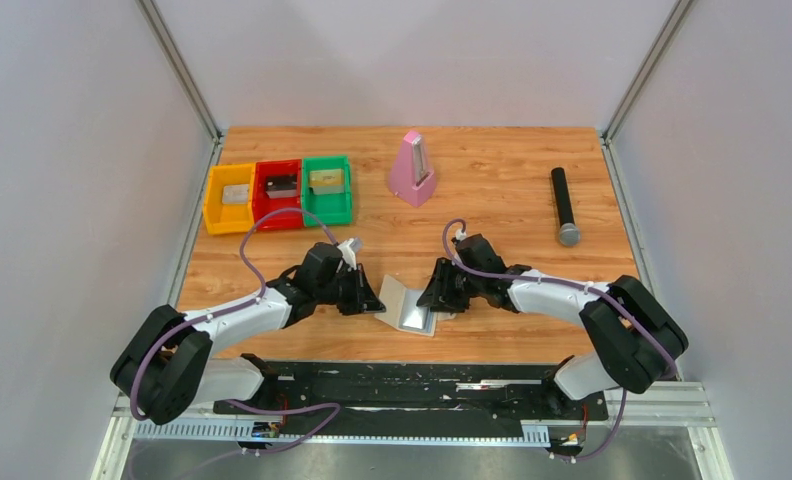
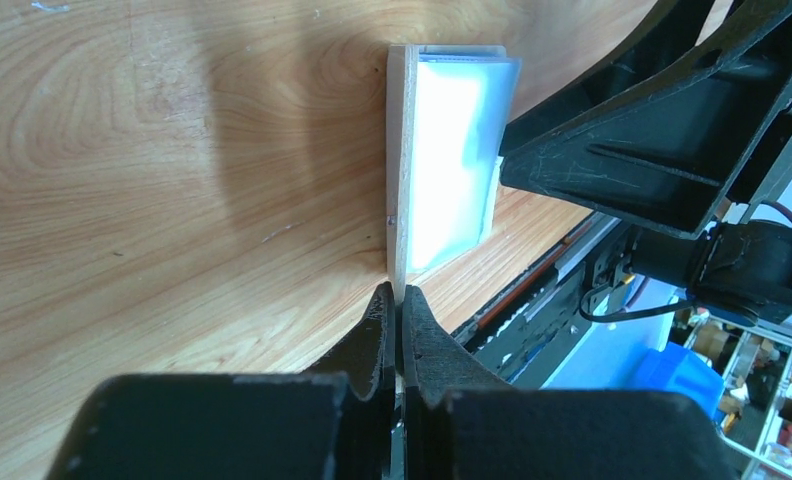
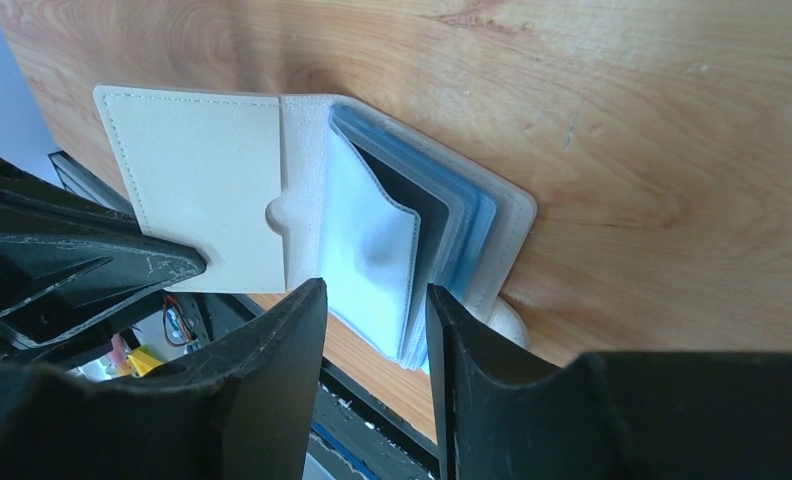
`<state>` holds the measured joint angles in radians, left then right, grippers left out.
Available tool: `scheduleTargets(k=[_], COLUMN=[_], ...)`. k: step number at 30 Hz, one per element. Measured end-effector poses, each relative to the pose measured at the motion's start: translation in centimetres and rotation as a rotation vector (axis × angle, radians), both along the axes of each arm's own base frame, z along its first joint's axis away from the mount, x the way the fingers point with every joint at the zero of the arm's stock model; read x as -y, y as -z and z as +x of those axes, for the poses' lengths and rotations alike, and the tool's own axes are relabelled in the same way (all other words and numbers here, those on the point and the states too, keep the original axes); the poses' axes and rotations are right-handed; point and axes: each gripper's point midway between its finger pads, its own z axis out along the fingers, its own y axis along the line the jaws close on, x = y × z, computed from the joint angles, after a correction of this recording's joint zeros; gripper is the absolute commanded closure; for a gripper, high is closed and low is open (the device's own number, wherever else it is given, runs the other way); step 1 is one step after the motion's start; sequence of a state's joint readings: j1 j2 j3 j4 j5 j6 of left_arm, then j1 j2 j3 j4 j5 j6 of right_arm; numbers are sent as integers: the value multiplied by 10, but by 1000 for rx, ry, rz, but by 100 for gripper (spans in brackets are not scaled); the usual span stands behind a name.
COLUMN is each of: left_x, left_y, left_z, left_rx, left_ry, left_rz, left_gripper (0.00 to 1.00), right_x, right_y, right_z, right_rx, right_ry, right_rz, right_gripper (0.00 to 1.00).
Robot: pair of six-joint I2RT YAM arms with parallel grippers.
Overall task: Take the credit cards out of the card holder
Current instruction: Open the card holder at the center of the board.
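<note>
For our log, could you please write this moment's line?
left gripper: shut on cream-beige bifold card holder | right gripper: open at its edge

Left arm [image 1: 237, 315], right arm [image 1: 547, 292]: white link shells, black joint housings, a purple cable [image 1: 243, 252] looped along each. Left claw [image 2: 397, 292], right claw [image 3: 374, 290]: black fingers, scuffed.

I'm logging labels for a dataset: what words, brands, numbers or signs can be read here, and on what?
No text can be read in any view.
The card holder: plain cream cover, no print shows.
Items in the bins: too small to tell.
The metronome and microphone: no marking legible.
</note>
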<state>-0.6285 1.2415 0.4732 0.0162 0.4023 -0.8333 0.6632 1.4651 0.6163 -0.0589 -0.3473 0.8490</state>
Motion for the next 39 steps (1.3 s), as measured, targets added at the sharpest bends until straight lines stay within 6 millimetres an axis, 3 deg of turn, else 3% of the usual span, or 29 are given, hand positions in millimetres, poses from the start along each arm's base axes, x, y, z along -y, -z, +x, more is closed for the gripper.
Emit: scheduleTargets(k=[17,24,30,39], left_x=[6,8,6,-2], left_y=[0,-1,-5,-12], left_z=[-2,-3,-7,-15], left_rx=[-8,-12,-10,30], left_ry=[-4,-11,-22,-30], left_rz=[-60,-84,-102,-130], left_gripper=[99,75,59,48], right_x=[-18,-36,-47,-59], right_y=[-20,-36,-29,-36], right_z=[8,4,-4,3], right_rx=[33,48,9,3], right_ry=[-27,-77,-108,-109], right_rz=[83,178,203,239], right_gripper=[59,65,68,68])
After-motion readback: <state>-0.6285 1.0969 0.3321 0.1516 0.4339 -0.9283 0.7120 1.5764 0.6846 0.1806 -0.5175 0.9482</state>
